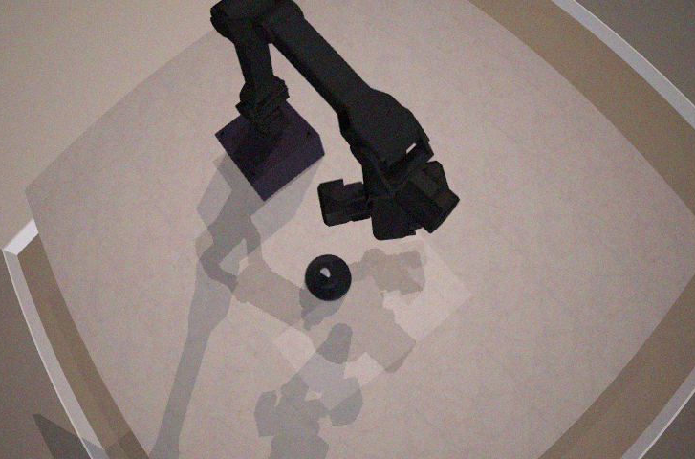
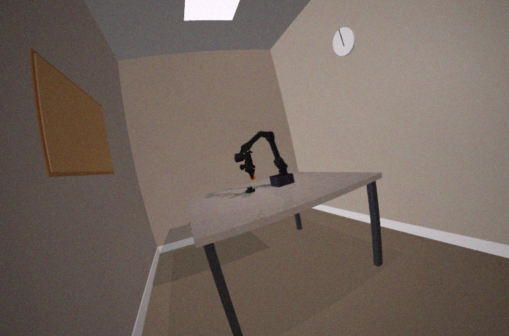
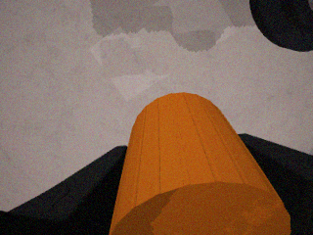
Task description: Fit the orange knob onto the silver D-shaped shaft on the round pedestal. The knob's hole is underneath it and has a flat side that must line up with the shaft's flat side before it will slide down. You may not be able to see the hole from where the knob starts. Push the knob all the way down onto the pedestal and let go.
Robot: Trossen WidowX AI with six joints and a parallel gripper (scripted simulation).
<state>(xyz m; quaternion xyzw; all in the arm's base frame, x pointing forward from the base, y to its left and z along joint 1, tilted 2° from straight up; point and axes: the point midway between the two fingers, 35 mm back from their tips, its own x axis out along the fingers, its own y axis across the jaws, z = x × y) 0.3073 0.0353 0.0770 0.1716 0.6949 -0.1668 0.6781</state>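
Going left to right in the exterior view, one corkboard [image 2: 72,122] hung on the wall, to the left of my jaws. Then came one round black pedestal [image 1: 315,289] [image 2: 250,190] [image 3: 271,26] on the surface [image 1: 521,271] [image 2: 231,213] [image 3: 49,98], lower than my jaws, with one silver shaft [image 1: 324,272] [image 2: 249,185] standing up from its middle. My jaws were closed on one orange knob [image 2: 252,178] [image 3: 186,147], gripping it from two opposite sides, and it stuck out below them, raised off the surface and apart from the shaft. From the top, my jaws' own body hid the knob; I could not tell how its flat side was turned. To the right of my jaws sat my one dark base block [image 1: 304,162] [image 2: 276,181], and farther right, high on the wall, one round white clock [image 2: 338,45].
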